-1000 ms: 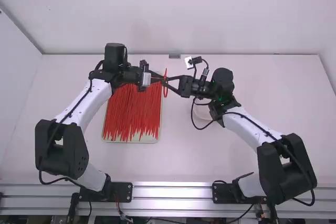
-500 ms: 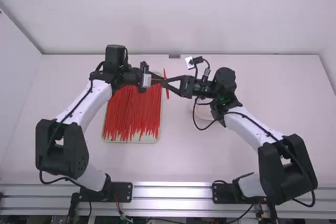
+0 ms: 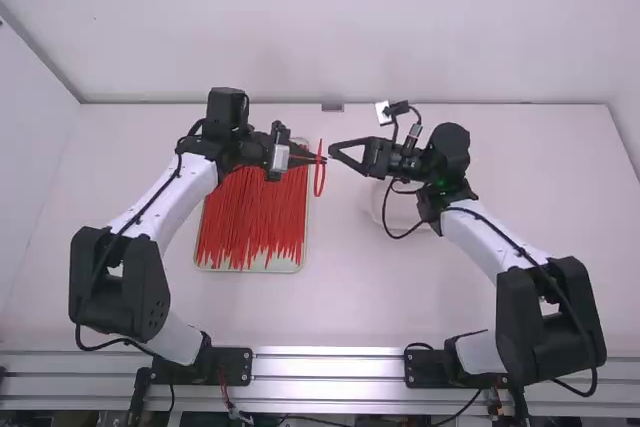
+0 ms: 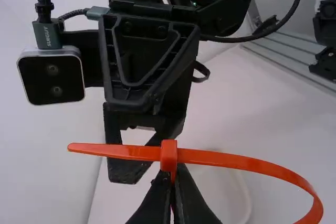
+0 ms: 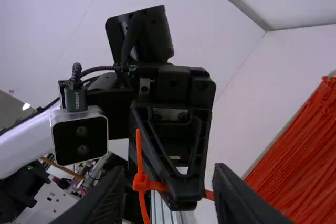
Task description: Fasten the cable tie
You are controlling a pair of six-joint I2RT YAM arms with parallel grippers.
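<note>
Cable tie (image 4: 168, 153), looped near the table's far edge, clamped at its head by left gripper (image 4: 170, 184); right gripper (image 3: 338, 151), spread open beside it, should probably pull the tail next.

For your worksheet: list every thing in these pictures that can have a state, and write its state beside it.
left gripper: shut on the cable tie's head.
right gripper: open, holding nothing.
cable tie: tail threaded through its head, forming a loop.
pile of ties: straight, unfastened, lying on the board.
</note>
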